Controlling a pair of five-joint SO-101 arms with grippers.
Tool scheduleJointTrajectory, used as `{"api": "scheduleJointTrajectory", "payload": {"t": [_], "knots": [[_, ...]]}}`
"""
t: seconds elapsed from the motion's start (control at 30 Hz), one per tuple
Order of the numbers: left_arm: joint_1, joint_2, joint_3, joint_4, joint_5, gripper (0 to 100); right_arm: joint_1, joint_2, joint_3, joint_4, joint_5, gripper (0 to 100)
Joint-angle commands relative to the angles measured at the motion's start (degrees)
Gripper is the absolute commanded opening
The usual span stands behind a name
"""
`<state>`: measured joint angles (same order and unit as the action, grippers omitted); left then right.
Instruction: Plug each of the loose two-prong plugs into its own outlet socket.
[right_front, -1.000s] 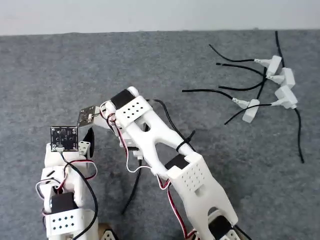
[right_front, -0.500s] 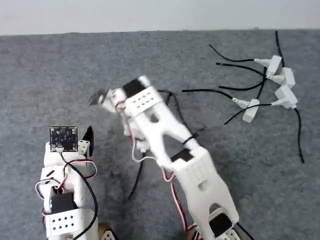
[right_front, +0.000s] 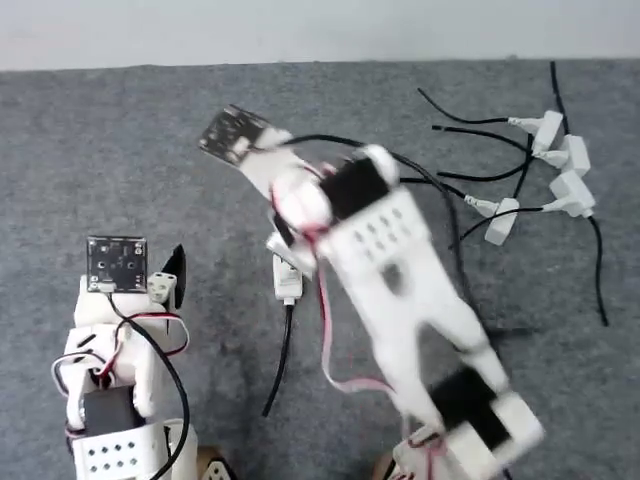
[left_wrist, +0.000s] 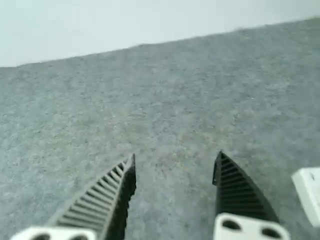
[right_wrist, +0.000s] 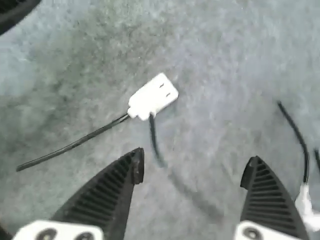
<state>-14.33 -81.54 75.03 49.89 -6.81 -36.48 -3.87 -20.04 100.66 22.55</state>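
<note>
Boxy wht socket (right_wrist: 152, 97), fuzzy gry carpet (right_wrist: 225, 60)

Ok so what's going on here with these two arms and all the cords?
Two robot arms are meant to join plugs and sockets, but neither holds anything yet. The right arm is stretched out over the grey mat, jaws open, with a white socket on a black cord lying below them. The left arm sits at the near edge, jaws open too. More white plugs lie clustered far right.

Rough grey felt table cloth (right_front: 100, 130); smooth wht plastic outlet socket (right_wrist: 152, 97).
</note>
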Motion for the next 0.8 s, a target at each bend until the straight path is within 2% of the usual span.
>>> {"api": "scheduleJointTrajectory", "payload": {"t": [0.0,0.1,0.27,0.37,0.6,0.7,0.77], "knots": [[4.0,-1.0,-6.3,7.2,0.2,24,0.8,-18.1,12.0,1.6,-0.4,30.7],[7.9,-1.0,-8.7,11.0,0.2,24,0.9,-32.1,22.2,-0.4,2.5,30.7],[10.7,-1.0,-9.1,12.0,0.2,24,2.9,-55.3,40.2,-6.5,5.7,30.7],[10.7,-1.0,-6.3,12.0,0.2,24,8.1,-67.5,51.7,-12.4,5.4,30.7],[10.7,-1.0,2.2,13.7,0.2,23,25.9,-91.8,74.8,-24.1,4.7,30.7],[10.7,-1.1,4.4,13.6,0.1,23,29.3,-100.2,81.9,-25.4,4.7,30.7],[10.7,-2.1,5.4,13.8,0.1,23,30.6,-100.7,84.4,-25.0,4.7,30.7]]}}
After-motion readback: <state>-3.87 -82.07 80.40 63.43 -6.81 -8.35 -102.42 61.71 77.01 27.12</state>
